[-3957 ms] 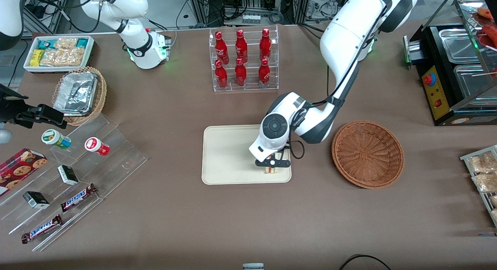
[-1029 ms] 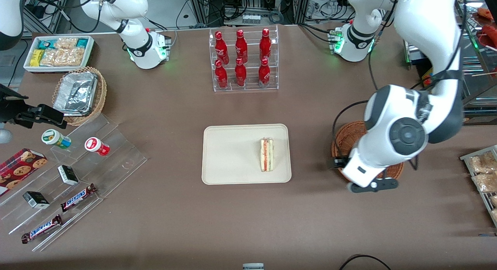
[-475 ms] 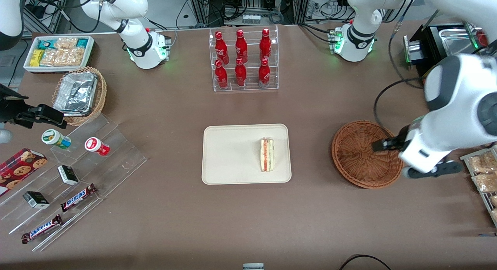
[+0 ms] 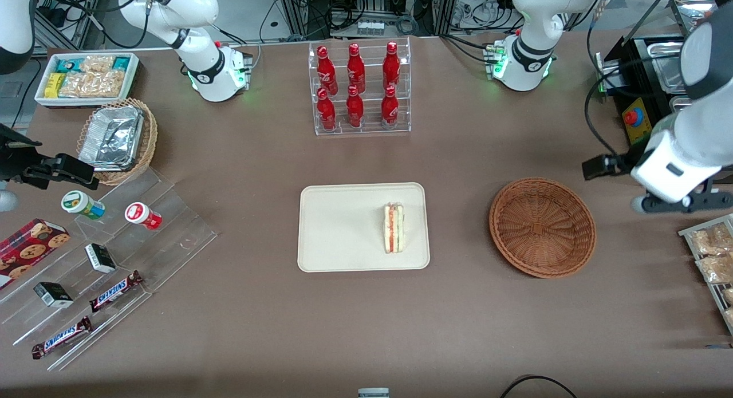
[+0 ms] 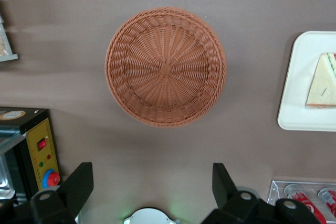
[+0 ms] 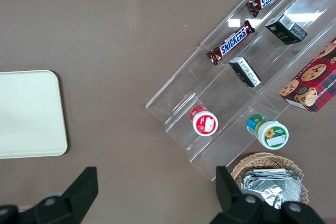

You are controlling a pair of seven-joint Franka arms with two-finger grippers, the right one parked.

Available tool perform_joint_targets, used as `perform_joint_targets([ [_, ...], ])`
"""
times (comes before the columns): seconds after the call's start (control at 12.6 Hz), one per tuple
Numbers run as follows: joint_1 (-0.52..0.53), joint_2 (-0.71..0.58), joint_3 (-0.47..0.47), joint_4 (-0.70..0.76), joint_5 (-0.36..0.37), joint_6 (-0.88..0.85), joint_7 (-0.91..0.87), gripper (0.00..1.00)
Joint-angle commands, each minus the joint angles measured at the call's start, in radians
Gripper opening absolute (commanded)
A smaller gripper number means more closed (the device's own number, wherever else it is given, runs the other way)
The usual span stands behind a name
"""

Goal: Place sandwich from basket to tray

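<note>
The sandwich (image 4: 393, 229) (image 5: 321, 82), a pale wedge with red, orange and green layers, lies on the cream tray (image 4: 338, 226) (image 5: 299, 93) along the edge nearest the basket. Beside the tray, toward the working arm's end of the table, sits the reddish-brown wicker basket (image 4: 542, 227) (image 5: 166, 66) with nothing in it. My left gripper (image 4: 678, 202) (image 5: 152, 177) hangs raised above the table, farther toward the working arm's end than the basket. It is open, with nothing between its fingers.
A clear rack of red bottles (image 4: 359, 89) stands farther from the camera than the tray. A black appliance with a red button (image 4: 647, 129) and a rack of bagged snacks (image 4: 710, 255) flank the gripper. Stepped acrylic shelves (image 4: 109, 255) and a foil-filled tan basket (image 4: 117, 137) lie toward the parked arm's end.
Four seconds ago the gripper held the sandwich on the tray. It has let go, and the arm has swung over the basket toward the working arm's end. The sandwich has stayed put.
</note>
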State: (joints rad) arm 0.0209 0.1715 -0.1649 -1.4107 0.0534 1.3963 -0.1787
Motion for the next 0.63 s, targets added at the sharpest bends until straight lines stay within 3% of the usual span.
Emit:
perform_joint_targets([
  [0.0,0.019,-0.147,-0.005,-0.138,-0.003,0.007,0.019,1.00],
  [0.55,0.031,-0.216,0.047,-0.202,-0.006,0.018,0.128,1.00],
])
